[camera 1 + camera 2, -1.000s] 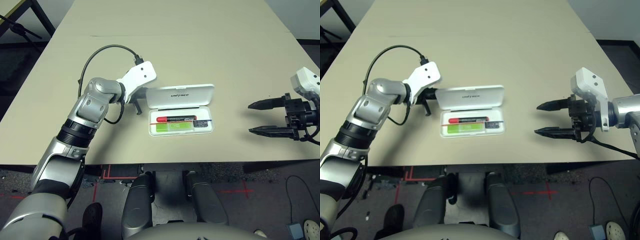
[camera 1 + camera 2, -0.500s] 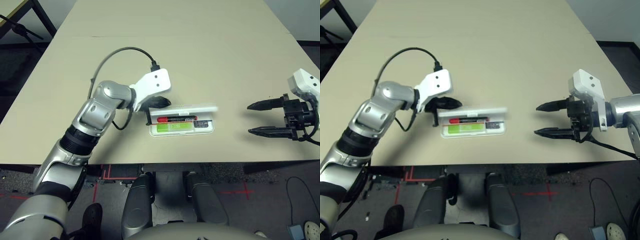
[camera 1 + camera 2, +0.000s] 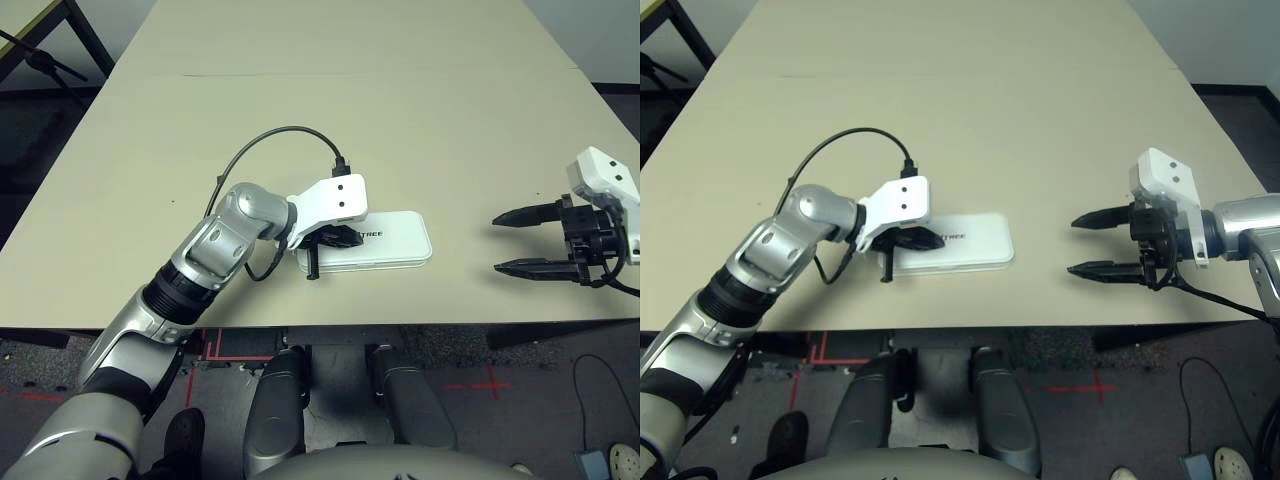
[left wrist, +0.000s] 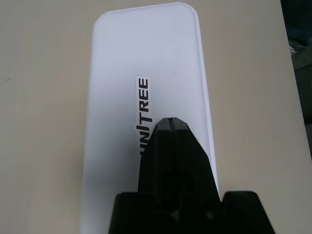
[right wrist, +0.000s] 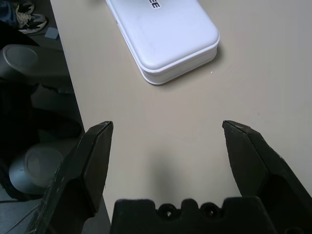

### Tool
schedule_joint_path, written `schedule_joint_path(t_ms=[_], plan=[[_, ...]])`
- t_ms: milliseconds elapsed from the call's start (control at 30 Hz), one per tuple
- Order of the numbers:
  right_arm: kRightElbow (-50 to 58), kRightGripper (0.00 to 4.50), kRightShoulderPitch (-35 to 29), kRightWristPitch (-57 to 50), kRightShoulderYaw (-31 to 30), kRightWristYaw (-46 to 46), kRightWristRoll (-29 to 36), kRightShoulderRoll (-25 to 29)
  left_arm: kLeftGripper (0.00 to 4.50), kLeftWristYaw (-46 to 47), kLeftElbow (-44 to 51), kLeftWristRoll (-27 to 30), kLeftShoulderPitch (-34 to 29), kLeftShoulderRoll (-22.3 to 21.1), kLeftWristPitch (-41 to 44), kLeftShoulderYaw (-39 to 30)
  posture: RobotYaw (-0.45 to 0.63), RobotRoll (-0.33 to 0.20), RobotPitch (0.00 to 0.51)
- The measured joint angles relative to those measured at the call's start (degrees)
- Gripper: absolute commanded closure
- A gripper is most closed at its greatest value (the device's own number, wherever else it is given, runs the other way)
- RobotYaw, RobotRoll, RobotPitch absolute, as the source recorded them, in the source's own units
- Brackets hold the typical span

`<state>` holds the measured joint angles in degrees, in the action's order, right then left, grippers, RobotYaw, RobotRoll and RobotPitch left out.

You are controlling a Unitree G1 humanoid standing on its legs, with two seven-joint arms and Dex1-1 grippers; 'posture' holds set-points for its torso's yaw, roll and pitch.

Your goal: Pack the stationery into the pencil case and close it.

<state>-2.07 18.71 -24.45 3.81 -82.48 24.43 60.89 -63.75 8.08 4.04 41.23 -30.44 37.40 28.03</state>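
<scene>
Pencil case [image 3: 385,240] lies flat on the table [image 3: 330,110], near its front edge, lid down and flush with the base all the way round. Dark lettering on the lid faces up. Stationery is not visible with the lid down.

Left gripper [image 3: 340,238] sits over the left end of the case, fingers pinched together with no gap, nothing between them. In the left wrist view the closed tip [image 4: 169,127] lies on the lid right at the lettering, covering its first characters; looks like contact but cannot confirm pressure. A black cable [image 3: 270,140] loops from the left wrist, arcing behind the case's left end.

Right gripper [image 3: 512,242] hovers well to the right of the case, fingers spread wide, empty, pointing toward the case's right end. Bare table between it and the case.
</scene>
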Motion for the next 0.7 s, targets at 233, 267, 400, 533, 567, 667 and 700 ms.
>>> schedule_joint_path(t_ms=[233, 267, 400, 533, 567, 667, 700], plan=[[0.6, 0.0, -0.2, -0.1, 0.0, 0.5, 0.0, 0.0, 4.47, -0.1, 0.1, 0.1, -1.5, -0.1, 0.0, 0.2, -0.03, 0.0, 0.203], [0.7, 0.0, -0.4, -0.2, 0.0, 0.6, 0.0, 0.0, 4.47, 0.0, 0.2, 0.1, -1.7, -0.1, 0.0, 0.1, -0.03, 0.0, 0.203], [0.8, 0.0, -0.7, -0.4, 0.2, 1.6, 0.1, -0.6, 4.47, 1.5, 0.4, 0.5, -3.4, 0.3, -0.1, -1.6, -0.03, 0.0, 0.203], [1.0, 0.0, 0.6, -1.4, 1.8, 5.2, 1.9, -4.7, 3.5, 5.6, -0.5, 1.4, -5.6, 1.2, -0.8, -6.7, -0.03, 0.0, 0.203], [1.1, 0.0, 0.9, -1.9, 2.3, 6.5, 2.5, -6.1, 3.13, 6.2, -0.7, 1.7, -6.0, 1.1, -1.4, -8.2, -0.03, 0.0, 0.203], [1.9, 0.0, 1.7, -3.0, 4.0, 11.1, 4.4, -10.6, 1.98, 8.7, -2.2, 4.1, -6.2, 1.4, -2.8, -14.4, -0.02, 0.0, 0.201], [1.9, 0.0, 2.0, -3.3, 4.4, 12.9, 4.9, -12.1, 1.62, 9.9, -2.4, 5.1, -6.2, 2.0, -3.2, -17.2, -0.01, 0.0, 0.198]])
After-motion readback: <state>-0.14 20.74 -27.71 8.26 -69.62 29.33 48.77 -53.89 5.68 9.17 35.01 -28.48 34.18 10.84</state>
